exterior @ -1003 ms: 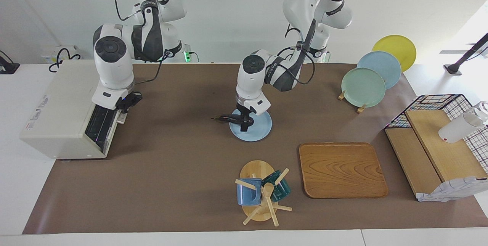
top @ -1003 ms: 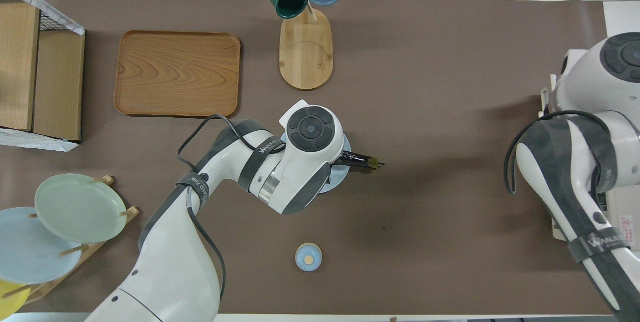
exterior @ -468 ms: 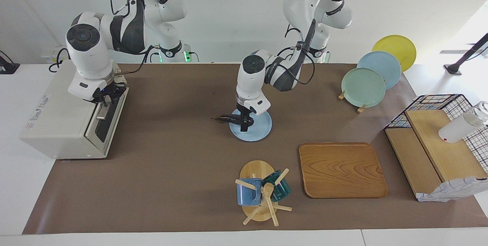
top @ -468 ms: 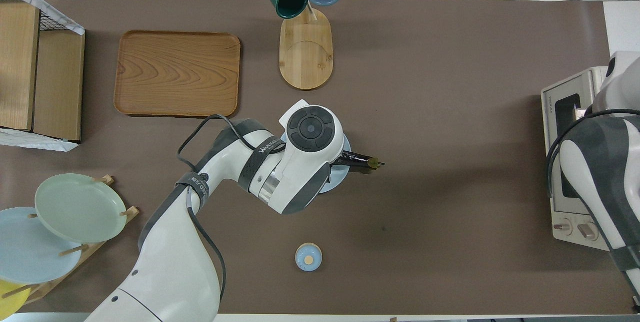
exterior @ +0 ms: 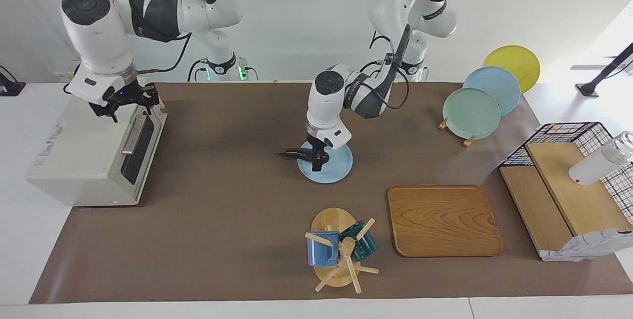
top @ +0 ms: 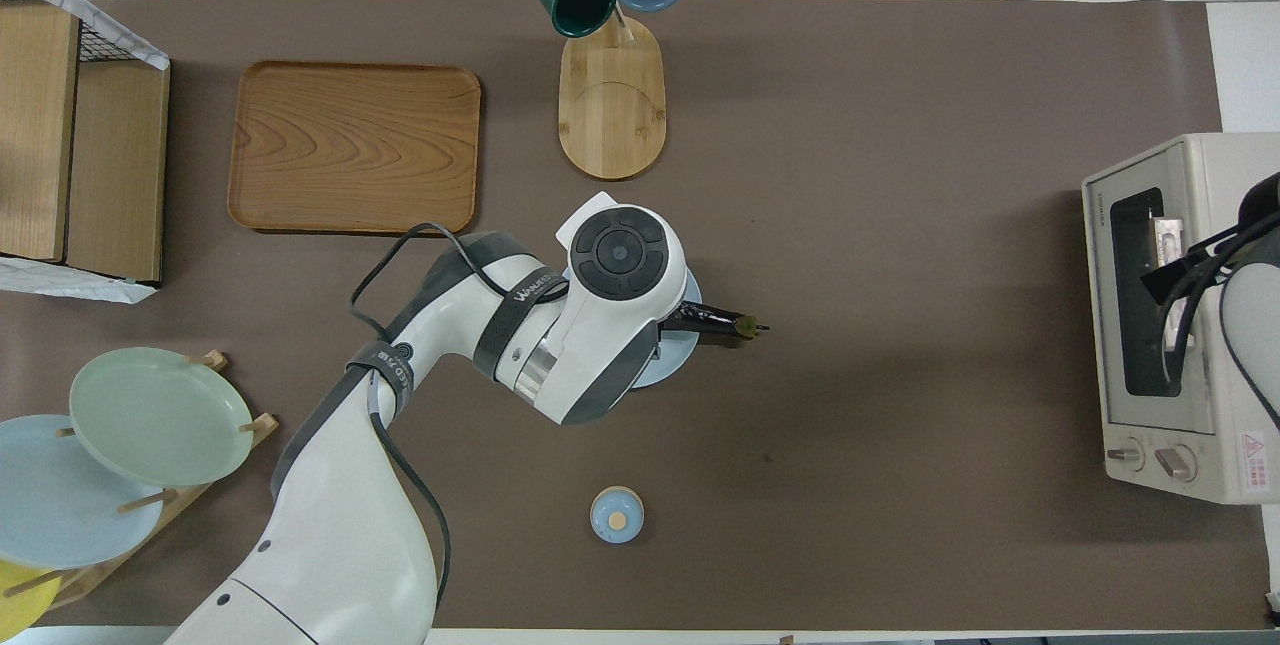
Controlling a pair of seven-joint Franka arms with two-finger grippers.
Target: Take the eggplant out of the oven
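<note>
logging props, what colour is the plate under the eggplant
Light blue plate, clearest in the facing view; the eggplant is dark purple-black.

Wooden tray point(exterior: 444, 220) beside mug tree point(exterior: 339, 254) holding two mugs. Three plates point(exterior: 471, 113) racked. Blue plate point(exterior: 332, 166) mid-table. Small lid point(top: 617, 514).

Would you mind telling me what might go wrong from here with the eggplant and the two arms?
1. The eggplant sticks out past the rim of the plate while the left gripper is open around it; as the gripper closes, the eggplant may tip or roll onto the mat.
2. The right gripper hangs just over the oven by its handle; a downward move could knock the door.
</note>
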